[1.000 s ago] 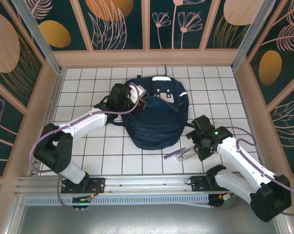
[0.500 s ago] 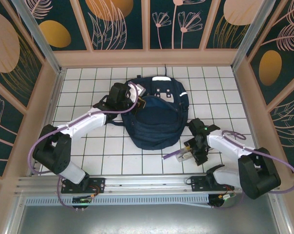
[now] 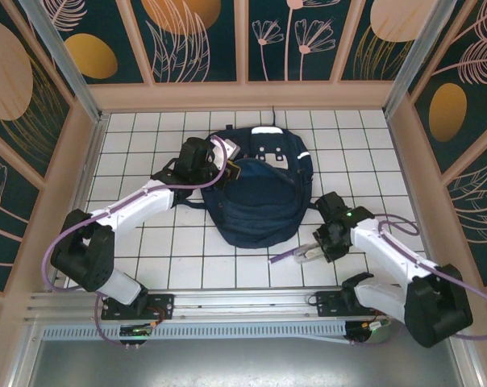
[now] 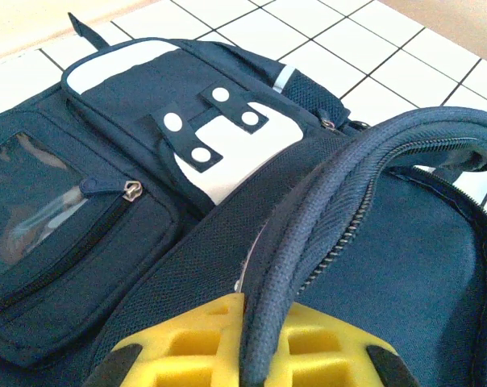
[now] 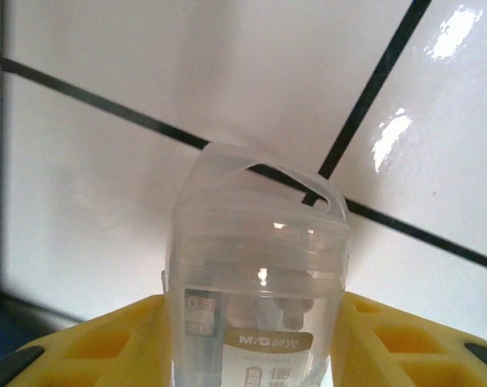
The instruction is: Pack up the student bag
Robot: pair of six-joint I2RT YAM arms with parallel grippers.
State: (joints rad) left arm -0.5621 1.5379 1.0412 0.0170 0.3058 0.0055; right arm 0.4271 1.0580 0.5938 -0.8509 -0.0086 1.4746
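Observation:
The student bag (image 3: 260, 201), navy with a light grey front patch (image 4: 227, 161), lies in the middle of the tiled floor with its main opening unzipped. My left gripper (image 3: 231, 171) is shut on the padded rim (image 4: 308, 234) of that opening, and the yellow fingers (image 4: 187, 343) pinch the rim between them. Right of the bag, my right gripper (image 3: 314, 251) is down at the floor. Its yellow fingers (image 5: 106, 339) press on both sides of a clear plastic lead case (image 5: 255, 250), which lies on the white tiles (image 3: 306, 256).
A purple pen (image 3: 282, 257) lies on the tiles just left of the clear case. Wooden walls (image 3: 82, 161) close in the floor on three sides, and a metal rail (image 3: 243, 302) runs along the front.
My right gripper's jaws have narrowed onto the clear case, and the right arm has shifted a little at the floor. The left gripper and the bag have stayed put.

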